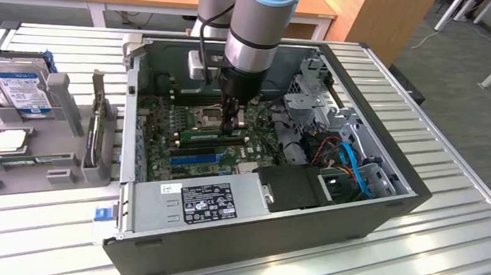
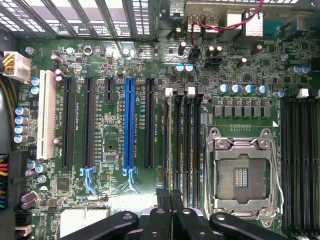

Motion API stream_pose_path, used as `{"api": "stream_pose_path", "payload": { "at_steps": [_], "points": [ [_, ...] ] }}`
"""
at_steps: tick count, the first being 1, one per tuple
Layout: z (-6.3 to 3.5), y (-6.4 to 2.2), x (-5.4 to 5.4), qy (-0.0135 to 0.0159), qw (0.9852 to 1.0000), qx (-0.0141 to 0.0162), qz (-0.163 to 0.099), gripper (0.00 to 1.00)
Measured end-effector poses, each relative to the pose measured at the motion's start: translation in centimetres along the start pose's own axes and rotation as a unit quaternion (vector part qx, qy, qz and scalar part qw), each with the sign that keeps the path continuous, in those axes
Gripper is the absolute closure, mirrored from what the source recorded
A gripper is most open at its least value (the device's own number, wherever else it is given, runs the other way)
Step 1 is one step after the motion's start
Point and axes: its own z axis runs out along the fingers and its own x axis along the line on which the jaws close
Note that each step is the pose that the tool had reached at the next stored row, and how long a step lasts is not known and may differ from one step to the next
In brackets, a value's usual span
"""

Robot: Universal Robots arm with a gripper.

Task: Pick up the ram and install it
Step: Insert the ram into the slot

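One gripper (image 1: 230,125) (image 2: 168,196), fingers pressed tightly together, reaches down inside one open computer case (image 1: 307,241). Just beneath its tips is one green ram (image 1: 214,136) standing on edge. Its long axis runs from the exterior view's left to right, along a bank of four black memory slots (image 2: 182,145). I cannot tell if the fingers pinch it. One empty processor socket (image 2: 241,172) lies beside the slots.

The arm (image 1: 253,31) is a fat silver-grey tube with a pale blue joint cap and a black band. A small grey box (image 1: 198,64) sits on its side; above the box climbs a black cable (image 1: 203,37), below the box slim black fingers (image 2: 177,200) on round-pivoted links.
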Motion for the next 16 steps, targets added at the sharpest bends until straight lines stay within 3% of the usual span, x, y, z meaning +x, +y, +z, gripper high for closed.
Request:
{"api": "stream_pose_path", "payload": {
  "at_steps": [16],
  "points": [
    [0.16,-0.04,0.00,-0.0002,1.0000,-0.0007,0.000,0.89]
  ]
}}
